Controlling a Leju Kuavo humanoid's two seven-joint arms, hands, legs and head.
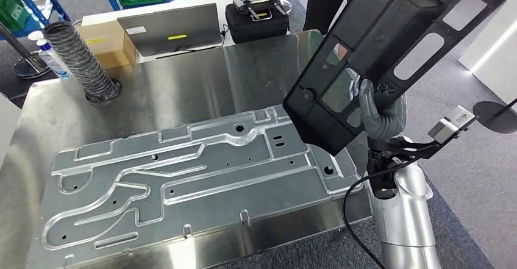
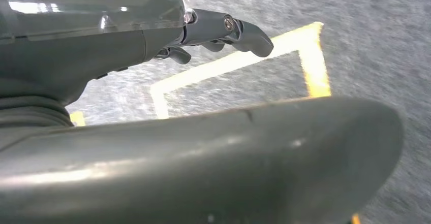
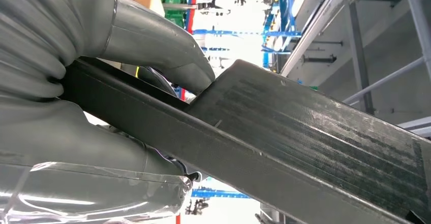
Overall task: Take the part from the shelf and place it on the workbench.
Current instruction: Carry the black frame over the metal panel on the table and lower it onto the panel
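Right hand (image 1: 368, 105) grips the black part (image 1: 390, 43), a long flat plastic panel with several openings; the thumb lies on one face and the fingers (image 3: 101, 148) on the other, at the panel's lower end. From this hand the part rises tilted, up and away, and it hangs in the air above the near right corner of the steel table (image 1: 183, 92). Below the hand and to its left, a large grey metal plate (image 1: 189, 177) with raised channels lies flat on the table. Left hand (image 2: 218, 31) hangs over a grey floor with yellow tape lines (image 2: 234, 61); its fingers are loosely bent, apart, and hold nothing.
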